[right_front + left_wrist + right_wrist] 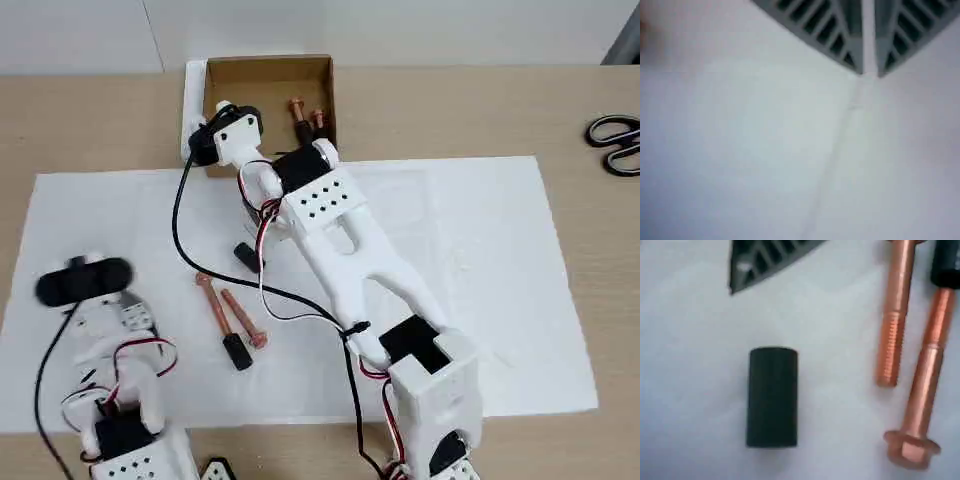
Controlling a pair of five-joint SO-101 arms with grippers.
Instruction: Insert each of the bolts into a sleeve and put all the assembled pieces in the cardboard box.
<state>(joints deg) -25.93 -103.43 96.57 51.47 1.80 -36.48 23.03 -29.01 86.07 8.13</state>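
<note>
So there's a cardboard box at the table's far edge with two copper bolts already lying in it, against one side wall. Can't make out if those have sleeves on.

White paper covers the table just in front of the box. The right gripper hangs over the paper near the box, and honestly I can't tell if its jaws are open or closed. Just past it from the box lies a loose sleeve, black, on its side, touching nothing.

A bit farther from the box are a bare bolt and a sleeved bolt, side by side.

The left gripper sits over the paper well away from the box; no idea about its jaws either.

Scissors lie off the paper, far to the side of the box.
</note>
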